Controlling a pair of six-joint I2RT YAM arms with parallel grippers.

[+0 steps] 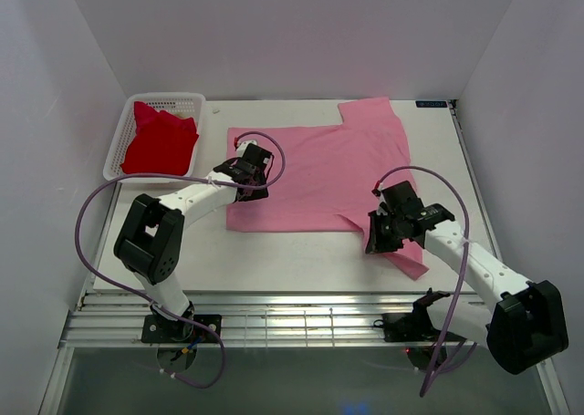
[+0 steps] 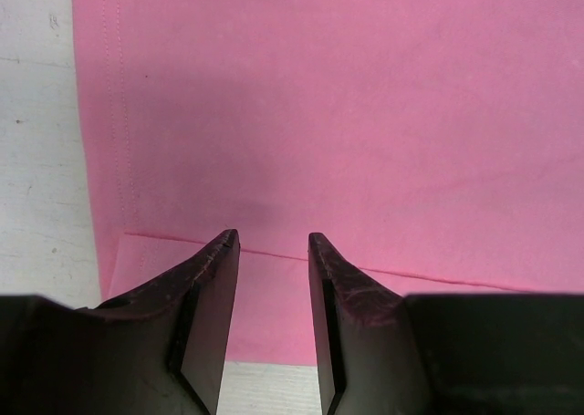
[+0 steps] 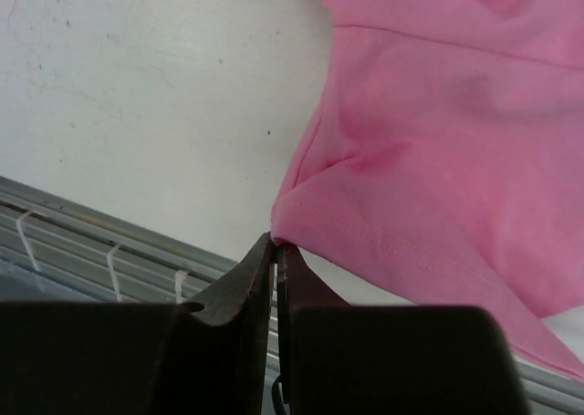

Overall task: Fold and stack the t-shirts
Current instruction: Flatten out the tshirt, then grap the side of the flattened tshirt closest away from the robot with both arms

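Note:
The light pink t-shirt (image 1: pixel 319 173) lies spread flat in the middle of the table, one sleeve at the far right and one at the near right. My left gripper (image 1: pixel 248 167) is open and empty just above its left part; in the left wrist view the gripper (image 2: pixel 274 242) hangs over pink cloth (image 2: pixel 347 114) near a hem and a layer edge. My right gripper (image 1: pixel 376 242) is shut on the hem corner of the near sleeve, which the right wrist view (image 3: pixel 276 243) shows pinched at the pink cloth (image 3: pixel 438 141). The red t-shirt (image 1: pixel 160 141) lies crumpled in the basket.
A white plastic mesh basket (image 1: pixel 117 150) stands at the far left of the table. Metal rails (image 1: pixel 301 316) run along the table's near edge, also in the right wrist view (image 3: pixel 82 233). White walls enclose the table on three sides. Purple cables loop off both arms.

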